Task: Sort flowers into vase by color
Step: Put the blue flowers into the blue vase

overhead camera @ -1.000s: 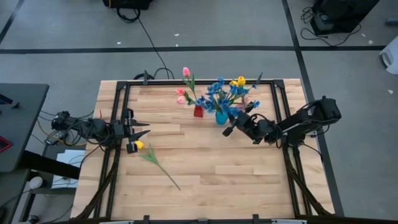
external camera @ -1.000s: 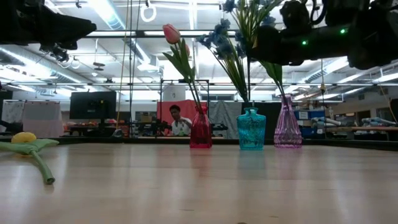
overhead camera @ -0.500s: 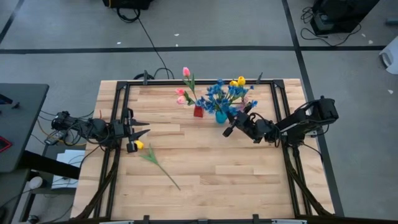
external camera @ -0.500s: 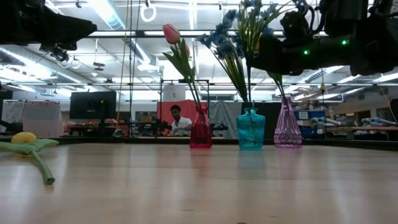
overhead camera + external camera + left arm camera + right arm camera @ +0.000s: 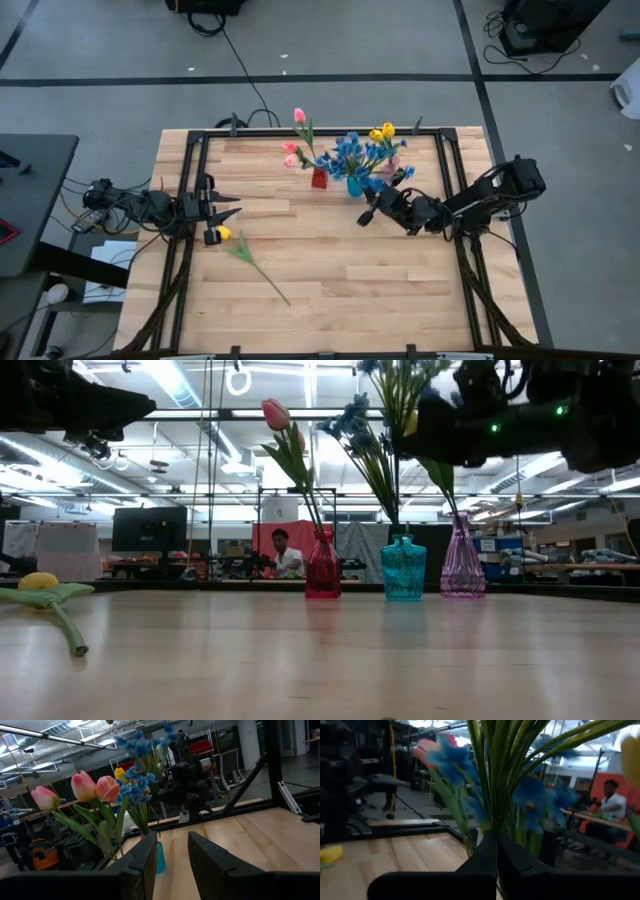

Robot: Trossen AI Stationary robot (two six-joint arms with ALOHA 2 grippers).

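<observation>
The one loose flower, a yellow tulip, lies on the tabletop just beside the left end effector, its stem running away toward the table's middle and near edge. The left fingers stand apart, empty. The right end effector is well apart from it, up by the blue vase, closed on green stems.

The surface is pale, smooth planked wood with a dull sheen inside a black metal frame, while the red vase, teal vase and purple vase look like glossy, ribbed see-through glass.
</observation>
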